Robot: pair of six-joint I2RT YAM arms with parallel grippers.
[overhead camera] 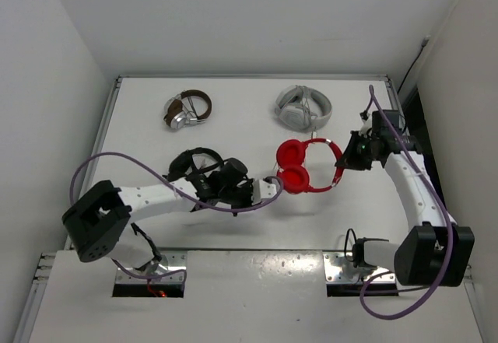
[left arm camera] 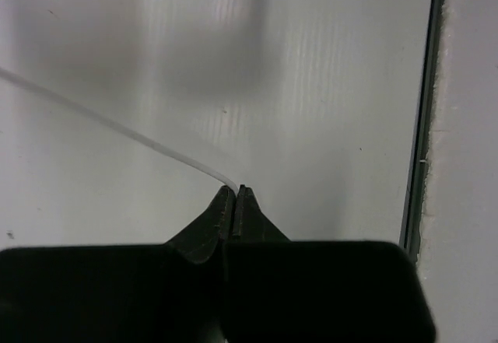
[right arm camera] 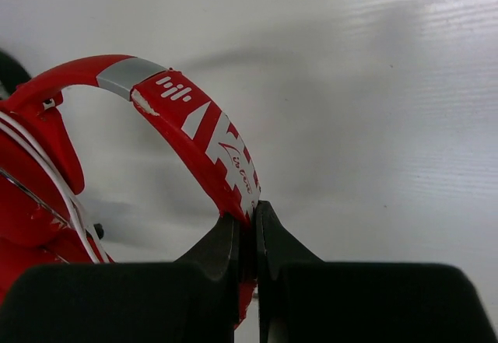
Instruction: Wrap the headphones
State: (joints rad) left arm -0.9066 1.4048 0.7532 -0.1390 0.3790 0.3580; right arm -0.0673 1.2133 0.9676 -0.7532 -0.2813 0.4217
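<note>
The red headphones (overhead camera: 299, 166) are held up over the table's middle right, earcups to the left, headband arching right. My right gripper (overhead camera: 348, 159) is shut on the red headband (right arm camera: 204, 142), which runs up and left from between its jaws; white cable loops (right arm camera: 54, 181) lie over the earcup (right arm camera: 27, 211) at the left of the right wrist view. My left gripper (overhead camera: 270, 181) sits just left of the lower earcup and is shut on the thin white cable (left arm camera: 117, 127), which leaves its tips (left arm camera: 234, 190) up and to the left.
Black headphones (overhead camera: 194, 164) lie under my left forearm. Brown-and-silver headphones (overhead camera: 187, 110) sit at the back left, white-grey headphones (overhead camera: 303, 107) at the back middle. The table's right edge strip (left arm camera: 424, 125) shows in the left wrist view.
</note>
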